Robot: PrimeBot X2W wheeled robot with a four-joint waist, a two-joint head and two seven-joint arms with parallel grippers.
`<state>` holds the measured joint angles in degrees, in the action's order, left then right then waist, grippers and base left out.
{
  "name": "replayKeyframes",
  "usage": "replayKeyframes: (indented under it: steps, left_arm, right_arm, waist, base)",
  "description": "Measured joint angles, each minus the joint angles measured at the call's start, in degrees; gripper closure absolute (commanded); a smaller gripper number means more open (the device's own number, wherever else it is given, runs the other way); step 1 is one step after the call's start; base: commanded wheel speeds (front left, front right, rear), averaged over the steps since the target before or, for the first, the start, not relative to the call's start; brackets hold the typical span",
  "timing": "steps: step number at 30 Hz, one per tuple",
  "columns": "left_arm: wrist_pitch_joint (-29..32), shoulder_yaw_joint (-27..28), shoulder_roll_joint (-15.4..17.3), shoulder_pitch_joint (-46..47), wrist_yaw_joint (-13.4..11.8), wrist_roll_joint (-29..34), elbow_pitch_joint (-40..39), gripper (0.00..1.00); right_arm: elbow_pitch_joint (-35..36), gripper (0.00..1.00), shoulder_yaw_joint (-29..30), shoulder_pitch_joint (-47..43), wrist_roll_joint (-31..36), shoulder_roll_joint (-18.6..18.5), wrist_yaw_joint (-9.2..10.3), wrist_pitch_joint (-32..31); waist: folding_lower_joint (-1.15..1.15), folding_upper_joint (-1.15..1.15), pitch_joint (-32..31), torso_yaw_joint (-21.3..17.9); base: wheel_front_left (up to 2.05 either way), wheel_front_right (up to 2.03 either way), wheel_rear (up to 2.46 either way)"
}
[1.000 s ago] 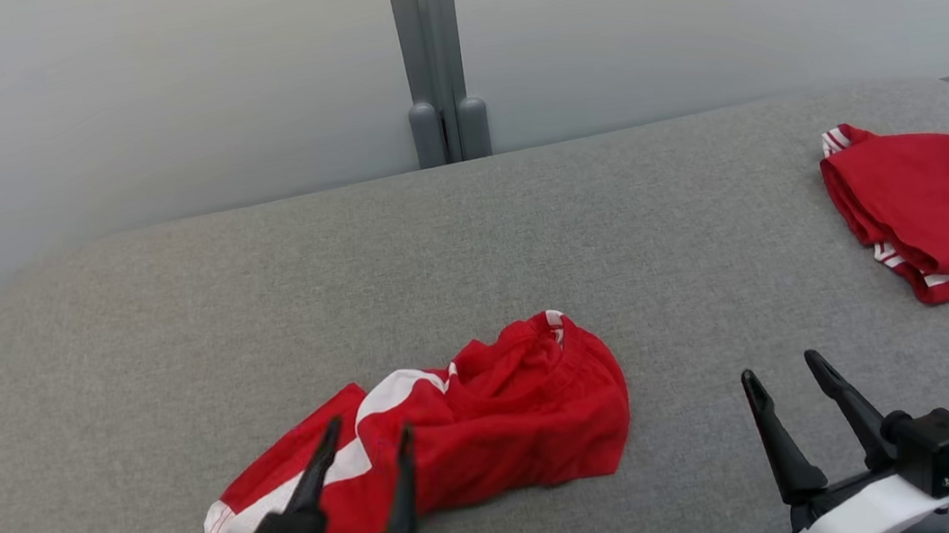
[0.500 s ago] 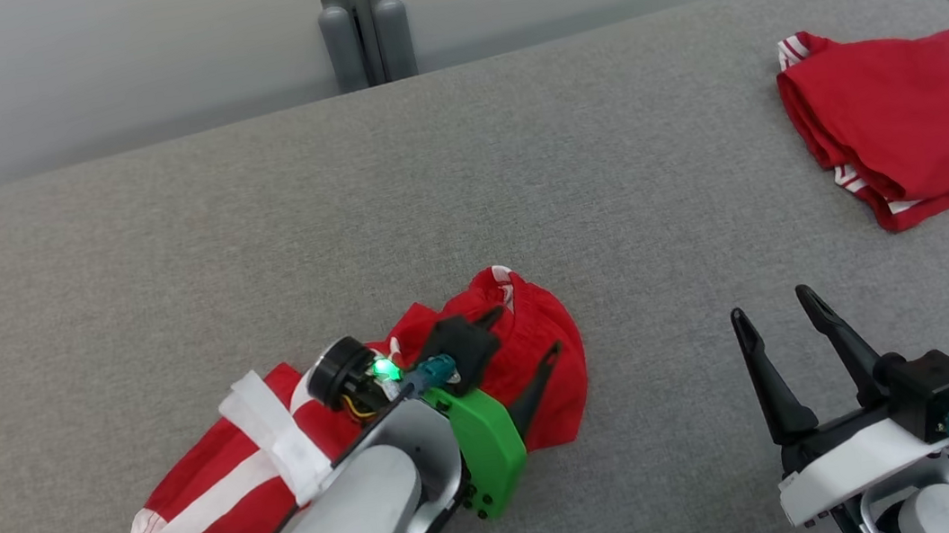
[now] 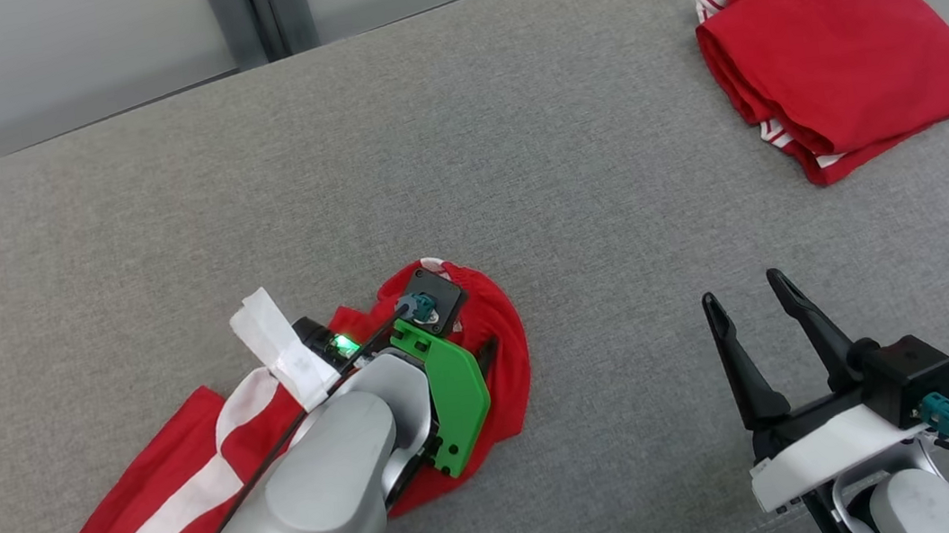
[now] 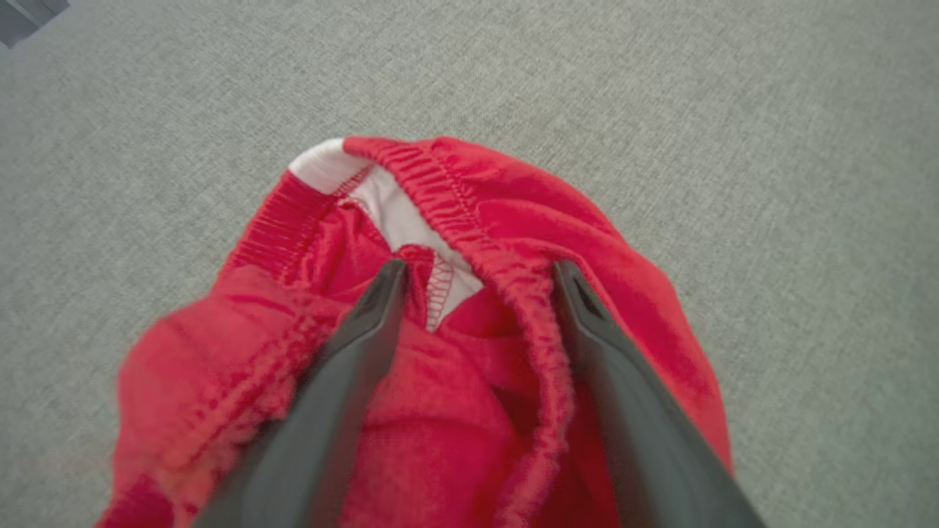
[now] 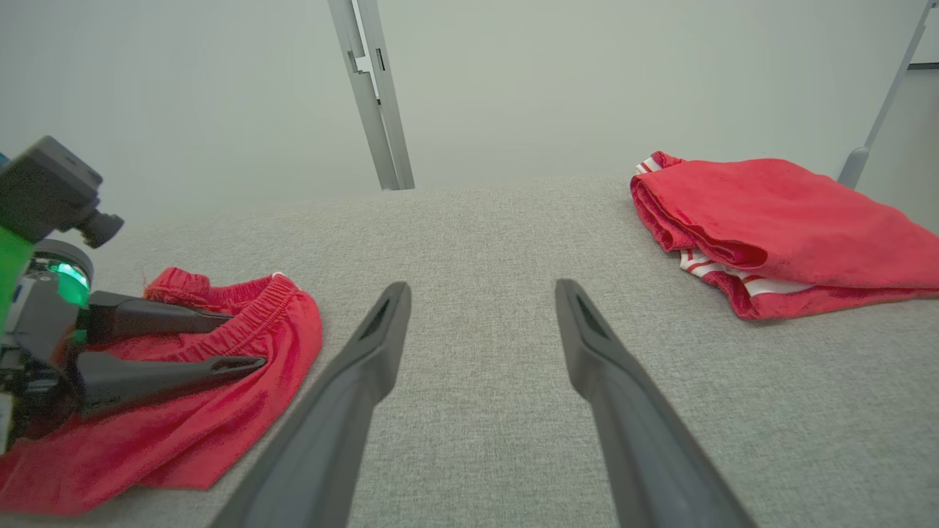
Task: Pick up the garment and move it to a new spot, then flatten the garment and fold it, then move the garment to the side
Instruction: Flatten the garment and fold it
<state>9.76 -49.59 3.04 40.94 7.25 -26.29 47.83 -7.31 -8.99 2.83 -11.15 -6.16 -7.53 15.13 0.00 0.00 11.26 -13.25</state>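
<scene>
Red garment (image 4: 623, 249) bunches beneath the left hand (image 4: 478, 268), fingers (image 4: 352, 352) spread astride its waistband (image 4: 455, 198), likely to pinch that firm edge. From the head, it lies crumpled near-left on the surface (image 3: 510, 117); the right hand (image 3: 742, 288) hovers spread, empty, well apart. Its wrist view shows folded cloth (image 5: 777, 213) far right, leaving the middle free.

Our left arm (image 3: 321, 493) stretches forward, left gripper (image 4: 478, 265) pointing down, jaws apart; our right gripper (image 3: 741, 288) hovers, jaws apart.
</scene>
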Motion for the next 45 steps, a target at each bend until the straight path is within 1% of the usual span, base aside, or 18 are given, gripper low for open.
replayKeyframes:
  steps: [6, 8, 9, 10, 11, 12, 13, 16, 20, 23, 26, 30, 34, 36, 39, 43, 44, 45]
  left_arm:
    - [-1.4, -0.5, -0.1, 1.9, 0.0, -1.1, 2.7, 0.0]
    - [-3.0, -0.6, -0.2, 2.3, -0.1, -1.4, 3.0, 0.0]
    - [-3.2, -0.6, -0.2, 2.6, -0.1, -1.7, 3.4, 0.29]
    - [-3.4, -0.7, -0.2, 2.9, -0.1, -2.1, 3.6, 0.5]
    - [-4.0, -0.7, -0.2, 3.0, -0.1, -2.4, 3.7, 0.58]
    - [-4.7, -0.8, -0.2, 3.0, -0.2, -2.7, 3.8, 0.81]
    - [-5.7, -0.8, -0.2, 3.1, -0.2, -3.2, 3.6, 1.0]
    - [-8.8, -0.8, -0.2, 4.0, -0.3, -4.7, 2.4, 1.0]
    - [-11.4, -1.3, -0.1, 7.4, -0.3, -7.0, -1.8, 1.0]
    - [-12.6, -1.8, -0.2, 12.2, -0.2, -8.2, -5.7, 1.0]
    - [-13.6, -1.7, -0.1, 17.9, -0.2, -7.1, -8.1, 1.0]
    - [-14.4, -1.3, 2.2, 23.3, -0.2, -4.9, -10.5, 1.0]
    - [-15.0, -0.4, 5.2, 23.9, -0.2, -6.0, -14.5, 1.0]
    - [-15.0, -0.3, 6.5, 22.2, -0.2, -7.2, -17.4, 1.0]
    - [-14.2, -1.5, 9.1, 15.2, -0.1, -9.5, -22.2, 1.0]
    - [-13.3, -4.9, 14.1, 1.9, 0.0, -12.6, -29.0, 1.0]
    - [-13.4, -6.1, 15.6, -1.5, -0.3, -12.4, -30.3, 1.0]
    - [-13.6, -8.0, 17.4, -4.2, -0.9, -10.7, -31.1, 1.0]
  right_arm:
    - [-0.2, 0.0, -0.4, 1.1, -0.2, 0.7, 0.0, 0.0]
    - [-0.2, 0.0, -0.1, 1.0, -0.2, 0.9, 0.0, 0.0]
    - [-0.2, 0.0, -0.1, 1.0, -0.3, 1.0, 0.0, 0.0]
    - [-0.3, 0.0, 0.1, 0.9, -0.3, 1.0, 0.0, 0.0]
    - [-0.4, 0.0, 0.2, 0.9, -0.3, 1.1, 0.0, 0.0]
    - [-0.4, 0.0, 0.3, 0.8, -0.3, 1.1, 0.0, 0.0]
    - [-0.5, 0.0, 0.4, 0.7, -0.3, 1.2, 0.0, 0.0]
    - [-0.7, 0.0, 0.6, 0.5, -0.3, 1.3, 0.0, 0.0]
    - [-1.0, 0.0, 0.8, 0.0, -0.3, 1.3, 0.0, 0.0]
    - [-1.1, 0.0, 0.8, -0.2, -0.3, 1.2, 0.0, 0.0]
    - [-1.2, 0.0, 0.8, -0.8, -0.3, 0.9, 0.0, 0.0]
    - [-1.2, 0.0, 1.2, -1.7, -0.3, 0.0, 0.0, 0.0]
    - [-1.0, 0.0, 1.9, -2.7, -0.3, -0.5, 0.0, 0.0]
    - [-0.8, 0.0, 2.3, -2.8, -0.4, -0.6, 0.0, 0.0]
    - [-0.6, 0.0, 2.5, -3.0, -0.4, -0.6, 0.0, 0.0]
    - [-0.2, 0.0, 3.0, -3.1, -0.3, -0.5, 0.0, 0.0]
    - [0.0, 0.0, 3.3, -3.2, -0.3, -0.5, 0.0, 0.0]
    - [0.2, 0.0, 3.6, -3.2, -0.3, -0.6, 0.0, 0.0]
  waist:
    - [0.0, 0.0, 0.5, -2.4]
    - [0.0, 0.0, 0.7, -3.2]
    - [0.0, 0.0, 0.8, -3.6]
    - [0.0, 0.0, 0.9, -4.0]
    - [0.0, 0.0, 0.9, -4.4]
    - [0.0, 0.0, 1.0, -4.7]
    - [0.0, 0.0, 0.9, -5.1]
    - [0.0, 0.0, 0.6, -5.8]
    - [0.0, 0.0, -0.6, -6.0]
    - [0.0, 0.0, -1.8, -5.8]
    - [0.0, 0.0, -3.0, -5.3]
    - [0.0, 0.0, -4.3, -3.9]
    - [0.0, 0.0, -5.0, -1.6]
    - [0.0, 0.0, -5.2, -0.5]
    - [0.0, 0.0, -5.4, 1.4]
    - [0.0, 0.0, -5.3, 3.6]
    - [0.0, 0.0, -5.2, 4.1]
    - [0.0, 0.0, -5.1, 4.6]
  base:
    - [0.0, 0.0, 0.0]
    - [0.0, 0.0, 0.0]
    - [0.0, 0.0, 0.0]
    - [0.0, 0.0, 0.0]
    - [0.0, 0.0, 0.0]
    - [0.0, 0.0, 0.0]
    - [0.0, 0.0, 0.0]
    - [0.0, 0.0, 0.0]
    - [0.0, 0.0, 0.0]
    - [0.0, 0.0, 0.0]
    - [0.0, 0.0, 0.0]
    - [0.0, 0.0, 0.0]
    - [0.0, 0.0, 0.0]
    - [0.0, 0.0, 0.0]
    - [0.0, 0.0, 0.0]
    - [0.0, 0.0, 0.0]
    - [0.0, 0.0, 0.0]
    - [0.0, 0.0, 0.0]
